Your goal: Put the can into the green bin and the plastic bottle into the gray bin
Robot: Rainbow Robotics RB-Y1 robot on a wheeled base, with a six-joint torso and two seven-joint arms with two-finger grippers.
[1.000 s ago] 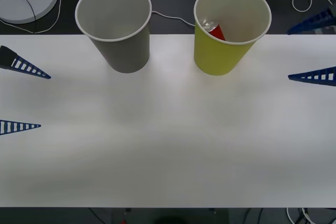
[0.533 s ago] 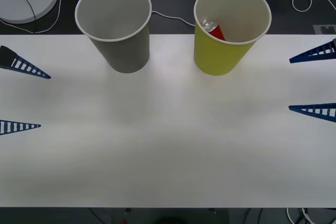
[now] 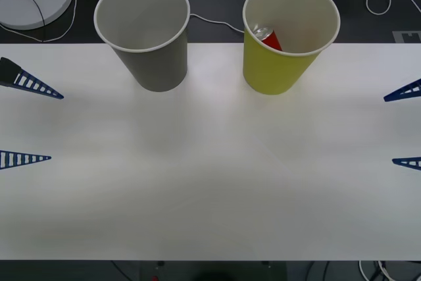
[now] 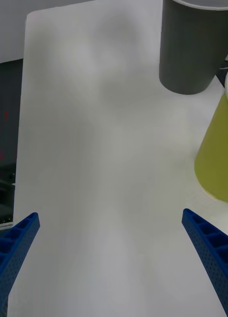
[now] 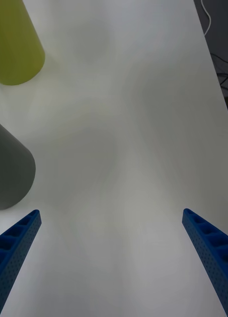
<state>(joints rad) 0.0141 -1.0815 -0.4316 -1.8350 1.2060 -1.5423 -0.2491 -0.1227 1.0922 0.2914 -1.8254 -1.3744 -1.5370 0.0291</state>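
**Can is binned; right arm backs off**

The can [image 3: 268,37] lies tilted inside the green bin [image 3: 279,70], its silver top showing against the pale wall. The gray bin [image 3: 154,64] beside it looks empty, and no plastic bottle is to be seen on the white table [image 3: 210,182] (so that half of the job has nothing to act on here).

Over the last second the right claw [image 3: 402,126] has slid outward and nearer the robot, to the table's right edge, fingers spread wide and holding nothing. The left claw [image 3: 26,120] waits at the left edge, likewise open and empty, unmoved.

The retreat suggests the can step is finished.
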